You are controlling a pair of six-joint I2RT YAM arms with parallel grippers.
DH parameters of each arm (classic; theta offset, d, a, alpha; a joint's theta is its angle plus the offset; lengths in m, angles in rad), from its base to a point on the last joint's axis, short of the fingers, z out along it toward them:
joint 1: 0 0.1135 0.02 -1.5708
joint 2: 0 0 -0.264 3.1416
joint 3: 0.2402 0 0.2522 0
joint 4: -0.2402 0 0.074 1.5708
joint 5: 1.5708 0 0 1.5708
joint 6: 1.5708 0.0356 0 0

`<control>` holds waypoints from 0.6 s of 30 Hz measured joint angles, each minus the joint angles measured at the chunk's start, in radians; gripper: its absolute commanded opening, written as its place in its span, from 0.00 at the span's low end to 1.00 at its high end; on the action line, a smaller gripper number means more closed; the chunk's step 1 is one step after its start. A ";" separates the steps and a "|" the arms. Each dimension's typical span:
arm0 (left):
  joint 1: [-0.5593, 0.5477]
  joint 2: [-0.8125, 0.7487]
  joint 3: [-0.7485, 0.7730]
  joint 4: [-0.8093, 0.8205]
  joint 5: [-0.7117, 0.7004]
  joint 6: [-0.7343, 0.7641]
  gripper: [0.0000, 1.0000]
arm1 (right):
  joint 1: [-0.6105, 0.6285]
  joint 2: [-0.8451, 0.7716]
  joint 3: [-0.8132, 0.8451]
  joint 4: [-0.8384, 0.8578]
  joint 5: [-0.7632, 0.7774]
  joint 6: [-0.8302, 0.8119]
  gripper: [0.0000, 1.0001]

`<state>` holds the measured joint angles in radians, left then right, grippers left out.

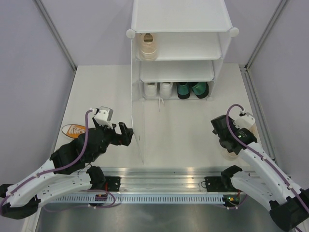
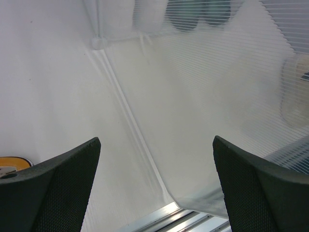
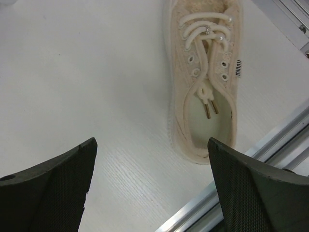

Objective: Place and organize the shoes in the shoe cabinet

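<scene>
Two grippers spread wide and empty, right gripper above a cream lace-up sneaker on the table, left gripper beside the shoe cabinet, orange sneaker to its left, white sneakers and green heels on a low tier, second cream sneaker higher up

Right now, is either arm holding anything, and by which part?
Nothing is held. Both pairs of jaws are open and empty; the right pair hangs above the cream lace-up sneaker lying on the white table.
</scene>
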<state>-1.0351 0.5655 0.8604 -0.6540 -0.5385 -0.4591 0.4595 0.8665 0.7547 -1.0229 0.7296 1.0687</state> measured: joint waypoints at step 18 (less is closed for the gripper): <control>0.000 -0.007 -0.011 0.006 0.017 0.000 1.00 | -0.053 0.071 -0.280 0.215 0.100 0.184 0.21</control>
<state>-1.0351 0.5583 0.8494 -0.6483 -0.5213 -0.4591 0.4065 0.9379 0.4747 -0.8078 0.8299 1.2530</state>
